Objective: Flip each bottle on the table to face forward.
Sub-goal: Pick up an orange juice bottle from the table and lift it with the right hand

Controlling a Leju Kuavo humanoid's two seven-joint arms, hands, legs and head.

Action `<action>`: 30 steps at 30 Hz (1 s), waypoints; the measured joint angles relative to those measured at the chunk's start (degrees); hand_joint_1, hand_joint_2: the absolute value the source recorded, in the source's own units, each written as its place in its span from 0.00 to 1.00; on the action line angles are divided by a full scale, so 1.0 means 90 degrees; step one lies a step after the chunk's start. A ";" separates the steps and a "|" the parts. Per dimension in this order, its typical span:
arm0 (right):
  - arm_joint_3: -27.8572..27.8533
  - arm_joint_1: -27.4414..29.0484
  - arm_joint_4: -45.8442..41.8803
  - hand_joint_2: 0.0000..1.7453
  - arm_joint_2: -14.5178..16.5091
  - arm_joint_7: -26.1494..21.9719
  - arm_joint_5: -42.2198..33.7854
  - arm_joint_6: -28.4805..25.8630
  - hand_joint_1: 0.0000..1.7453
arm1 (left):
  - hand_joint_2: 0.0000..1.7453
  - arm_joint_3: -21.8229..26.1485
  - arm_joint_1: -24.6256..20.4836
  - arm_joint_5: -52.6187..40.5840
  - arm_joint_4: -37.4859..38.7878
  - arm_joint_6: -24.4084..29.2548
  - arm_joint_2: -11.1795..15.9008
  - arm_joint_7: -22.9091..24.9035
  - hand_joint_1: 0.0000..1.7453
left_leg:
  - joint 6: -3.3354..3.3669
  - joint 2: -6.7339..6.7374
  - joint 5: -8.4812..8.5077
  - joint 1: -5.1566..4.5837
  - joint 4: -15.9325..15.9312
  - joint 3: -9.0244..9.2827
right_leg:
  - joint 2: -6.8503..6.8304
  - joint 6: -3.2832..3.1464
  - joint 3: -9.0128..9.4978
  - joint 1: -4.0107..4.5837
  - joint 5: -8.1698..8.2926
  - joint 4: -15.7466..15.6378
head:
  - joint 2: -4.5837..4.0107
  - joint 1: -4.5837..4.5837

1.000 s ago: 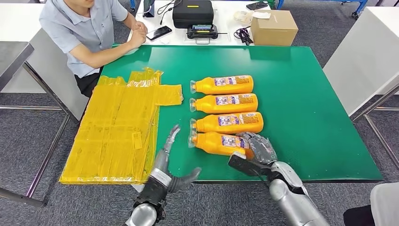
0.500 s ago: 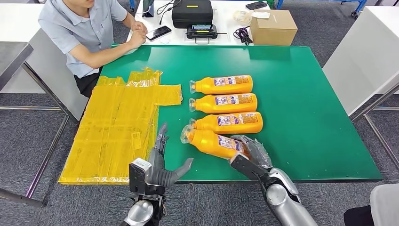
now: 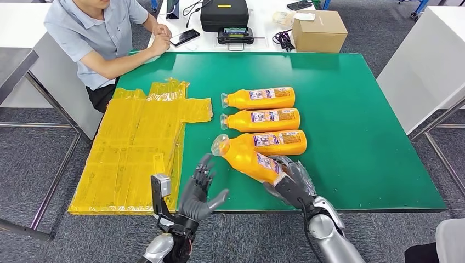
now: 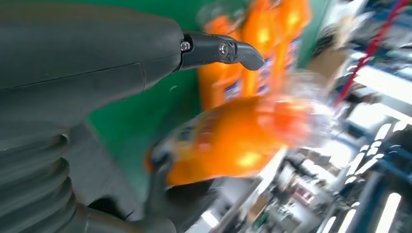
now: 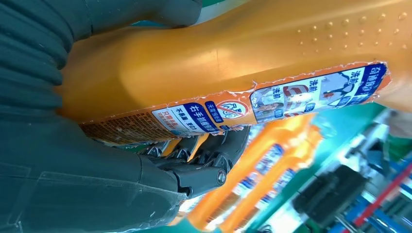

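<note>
My right hand [image 3: 290,183] grips the base end of an orange bottle [image 3: 249,159] and holds it lifted off the green table [image 3: 356,137], clear cap end raised toward the left. In the right wrist view the held bottle [image 5: 233,63] shows its label, with my fingers [image 5: 204,165] wrapped under it. Three more orange bottles lie in a row on their sides: far [image 3: 260,98], middle [image 3: 263,119], near [image 3: 277,141]. My left hand [image 3: 198,192] is raised with fingers spread, empty, left of the held bottle. In the left wrist view the held bottle [image 4: 233,141] is blurred.
A yellow plastic sheet [image 3: 137,150] covers the table's left part and hangs over its edge. A person [image 3: 98,38] sits at the far left corner. Behind the table are a cardboard box [image 3: 319,32], a black case [image 3: 225,13] and a phone [image 3: 185,38].
My right hand has lifted the nearest bottle off the table and tilted its cap end up. My left hand has come down and turned, its fingers staying spread.
</note>
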 joint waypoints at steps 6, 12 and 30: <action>0.0003 -0.0001 -0.0092 1.00 0.0123 -0.0026 -0.0059 0.0023 0.98 | 1.00 -0.0065 -0.0064 0.0111 0.0265 -0.0164 0.0022 0.0095 0.00 | 0.0000 -0.0015 0.0000 0.0000 0.0000 -0.0009 | -0.0003 0.0001 -0.0004 0.0000 -0.0001 0.0000 | 0.0000 0.0000; 0.0004 -0.0004 -0.0097 1.00 0.0151 -0.0042 -0.0089 0.0040 0.85 | 1.00 -0.0115 -0.0128 0.0227 0.0419 -0.0250 0.0029 0.0163 0.00 | 0.0000 -0.0017 0.0000 -0.0001 0.0000 -0.0012 | -0.0003 0.0001 -0.0005 -0.0001 -0.0001 0.0000 | 0.0000 0.0000; 0.0322 -0.0222 -0.0073 1.00 0.0294 -0.0160 -0.0284 0.0276 0.78 | 1.00 -0.0147 -0.0602 0.0450 0.1167 -0.0459 -0.0034 -0.0265 0.00 | 0.0001 -0.0018 0.0004 0.0001 0.0000 -0.0015 | -0.0004 0.0001 -0.0008 0.0000 -0.0001 0.0002 | 0.0000 0.0000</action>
